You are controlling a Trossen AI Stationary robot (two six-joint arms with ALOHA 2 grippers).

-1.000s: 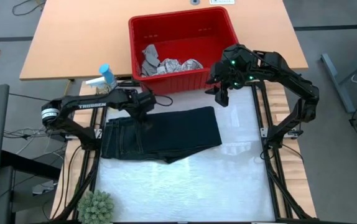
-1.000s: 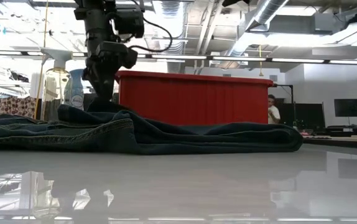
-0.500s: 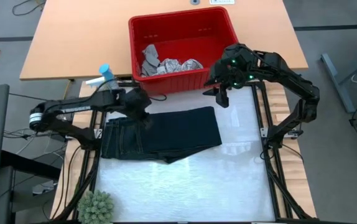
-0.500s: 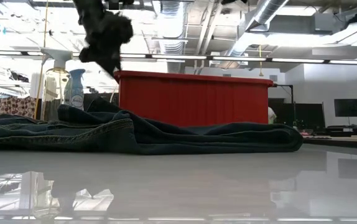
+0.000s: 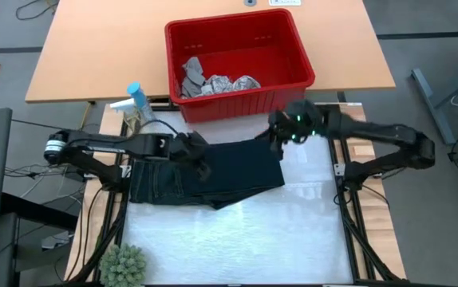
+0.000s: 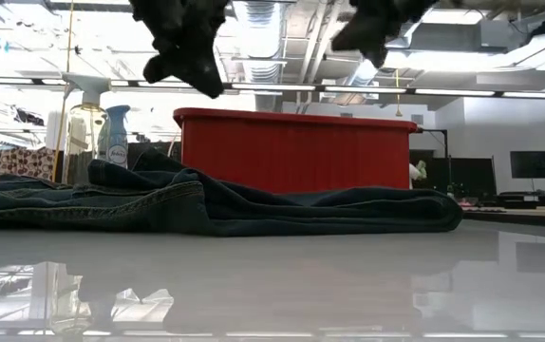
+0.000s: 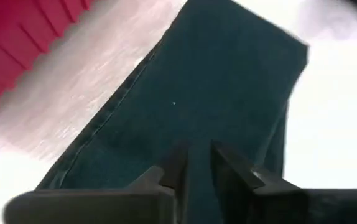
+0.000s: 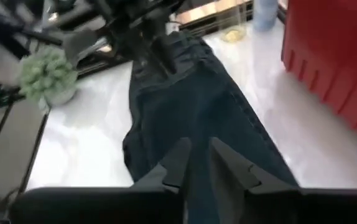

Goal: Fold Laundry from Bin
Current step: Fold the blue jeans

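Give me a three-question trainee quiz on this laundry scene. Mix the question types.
1. True or false: the trousers lie in the bin.
2. What sits at the table's near left corner? A) spray bottle B) plant C) bin
3. Fill in: the left end effector hangs over the ____.

Key
1. False: they lie on the table; the bin holds cloths.
2. B, the plant.
3. Trousers; the right end effector hangs over their far right edge.

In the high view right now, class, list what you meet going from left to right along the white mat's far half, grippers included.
Spray bottle → left gripper over the trousers → right gripper at the trousers' right end → bare white mat.
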